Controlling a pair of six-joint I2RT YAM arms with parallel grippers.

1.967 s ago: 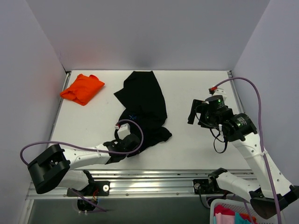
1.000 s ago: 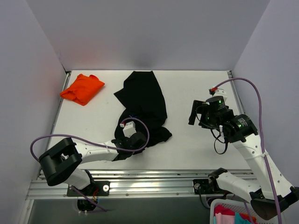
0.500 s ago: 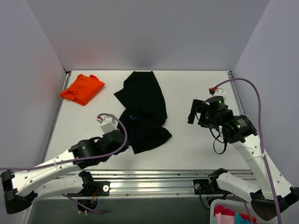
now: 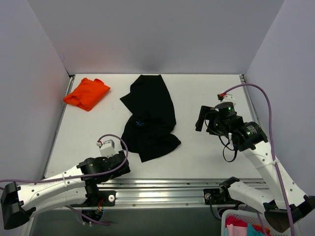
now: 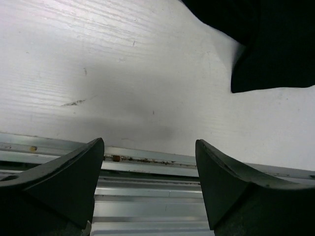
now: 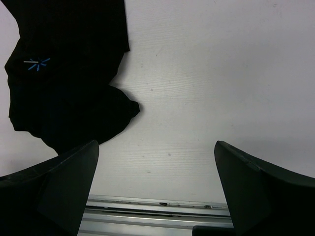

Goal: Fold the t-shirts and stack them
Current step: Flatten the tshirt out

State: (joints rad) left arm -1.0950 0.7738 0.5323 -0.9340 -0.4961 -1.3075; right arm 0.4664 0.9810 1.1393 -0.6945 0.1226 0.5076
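Jaws wide and empty, the left gripper (image 5: 148, 143) has let go of the black t-shirt (image 4: 150, 113) and drawn back to the table's (image 4: 206, 88) near edge, leaving it crumpled mid-table, the fold not yet made. The orange t-shirt (image 4: 87, 93) waits in the far left corner; the right gripper (image 6: 156, 143) hovers wide, empty.

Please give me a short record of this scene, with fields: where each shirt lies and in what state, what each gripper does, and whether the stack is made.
black shirt: crumpled, not folded, middle of table
orange shirt: folded, far left corner, apart from black shirt
left gripper: open, empty, over the table's near edge, beside the black shirt's near corner
right gripper: open, empty, over bare table to the right of the black shirt
stack: not yet made
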